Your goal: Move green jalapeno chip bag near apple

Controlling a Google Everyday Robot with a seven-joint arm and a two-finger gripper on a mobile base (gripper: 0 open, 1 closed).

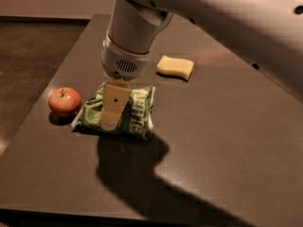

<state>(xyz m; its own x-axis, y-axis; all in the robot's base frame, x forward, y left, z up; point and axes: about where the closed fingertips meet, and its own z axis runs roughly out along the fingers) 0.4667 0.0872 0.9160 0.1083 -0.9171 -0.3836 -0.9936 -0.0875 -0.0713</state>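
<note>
Where the green jalapeno chip bag (135, 112) lies crumpled on the dark tabletop (227, 141), its left end sits just beside the apple (64, 101), nearly touching it. My pincer (113, 115) is down at the bag's front, left of its white lettering, and it stands spread, not pinching the foil. Behind the bag, apart from it, lies a pale yellow sponge (175, 67). My arm (137, 27) throws a broad shadow toward the near edge.
</note>
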